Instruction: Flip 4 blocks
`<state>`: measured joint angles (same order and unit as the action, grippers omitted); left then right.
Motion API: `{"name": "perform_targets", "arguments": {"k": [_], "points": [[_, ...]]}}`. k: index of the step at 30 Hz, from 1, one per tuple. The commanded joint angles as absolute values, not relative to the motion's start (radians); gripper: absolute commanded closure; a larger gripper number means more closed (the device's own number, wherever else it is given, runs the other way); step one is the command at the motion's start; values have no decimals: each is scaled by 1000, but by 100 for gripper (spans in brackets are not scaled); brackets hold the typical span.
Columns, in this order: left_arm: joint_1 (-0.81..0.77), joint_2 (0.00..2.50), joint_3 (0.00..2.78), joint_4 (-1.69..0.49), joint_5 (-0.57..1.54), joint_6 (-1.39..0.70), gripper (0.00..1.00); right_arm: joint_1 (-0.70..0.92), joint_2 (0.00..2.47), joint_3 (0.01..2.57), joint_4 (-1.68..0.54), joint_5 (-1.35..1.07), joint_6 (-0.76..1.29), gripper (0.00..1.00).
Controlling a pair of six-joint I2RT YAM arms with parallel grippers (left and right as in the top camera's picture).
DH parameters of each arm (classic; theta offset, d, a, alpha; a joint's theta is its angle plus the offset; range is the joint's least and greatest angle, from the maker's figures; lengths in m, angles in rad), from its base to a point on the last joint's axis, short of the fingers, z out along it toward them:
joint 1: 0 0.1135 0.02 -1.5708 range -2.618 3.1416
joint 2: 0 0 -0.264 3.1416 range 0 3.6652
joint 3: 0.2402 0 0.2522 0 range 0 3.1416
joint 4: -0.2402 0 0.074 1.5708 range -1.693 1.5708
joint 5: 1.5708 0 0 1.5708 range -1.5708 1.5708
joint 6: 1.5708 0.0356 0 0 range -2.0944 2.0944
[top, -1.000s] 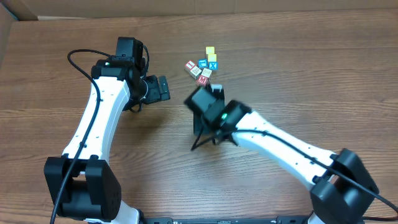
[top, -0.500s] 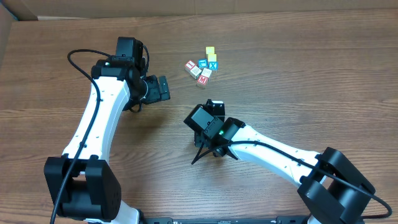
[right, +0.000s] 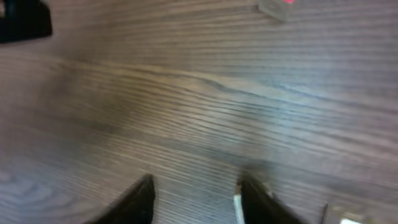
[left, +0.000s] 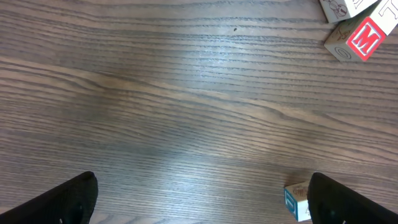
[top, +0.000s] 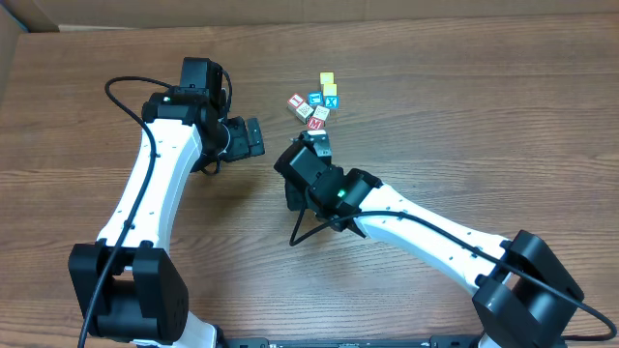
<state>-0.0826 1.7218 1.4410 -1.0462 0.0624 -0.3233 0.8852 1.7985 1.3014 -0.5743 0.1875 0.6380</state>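
Observation:
The blocks lie in a small cluster [top: 313, 109] at the back middle of the table, with a red M block [top: 313, 124] nearest the front. My right gripper [top: 314, 145] hovers just in front of that cluster. In the blurred right wrist view, the right gripper [right: 193, 199] is open, with only bare wood between its fingers. My left gripper [top: 253, 137] sits left of the cluster, open wide. The left wrist view shows the left gripper [left: 202, 199], a blue-edged block [left: 297, 201] beside its right finger, and the red M block [left: 357, 38] farther off.
Two plain yellow cubes [top: 328, 84] touch the back of the cluster. A cardboard edge [top: 8, 48] shows at the far left corner. A black cable [top: 308, 227] runs over the right arm.
The right gripper pulled back from the blocks toward the front, then came forward again to the cluster's near side. Its jaws widened and then narrowed. The left arm stayed still.

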Motion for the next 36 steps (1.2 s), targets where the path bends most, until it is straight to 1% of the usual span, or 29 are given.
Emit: {"name": "perform_targets", "arguments": {"k": [1, 2, 4, 5, 10, 15, 25, 31, 36], "points": [[-79, 1733, 1460, -1042, 48, -340, 0, 889, 1821, 1282, -555, 146, 658, 80], [-79, 1733, 1460, -1042, 48, -340, 0, 893, 1826, 1270, -538, 122, 658, 84], [-79, 1733, 1460, -1042, 48, -340, 0, 900, 1844, 1252, -506, 90, 658, 95], [-79, 1733, 1460, -1042, 49, -340, 0, 902, 1852, 1246, -492, 87, 658, 96], [-79, 1733, 1460, -1042, 48, -340, 0, 903, 1914, 1230, -429, 88, 671, 96], [-79, 1733, 1460, -1042, 49, -340, 0, 903, 1977, 1230, -437, 88, 693, 96], [-79, 1733, 1460, -1042, 48, -340, 0, 901, 1935, 1266, -587, 183, 715, 96], [-79, 1733, 1460, -1042, 48, -340, 0, 901, 1903, 1266, -596, 183, 737, 96], [-79, 1733, 1460, -1042, 49, -340, 0, 901, 1887, 1266, -541, 229, 737, 96]]}}
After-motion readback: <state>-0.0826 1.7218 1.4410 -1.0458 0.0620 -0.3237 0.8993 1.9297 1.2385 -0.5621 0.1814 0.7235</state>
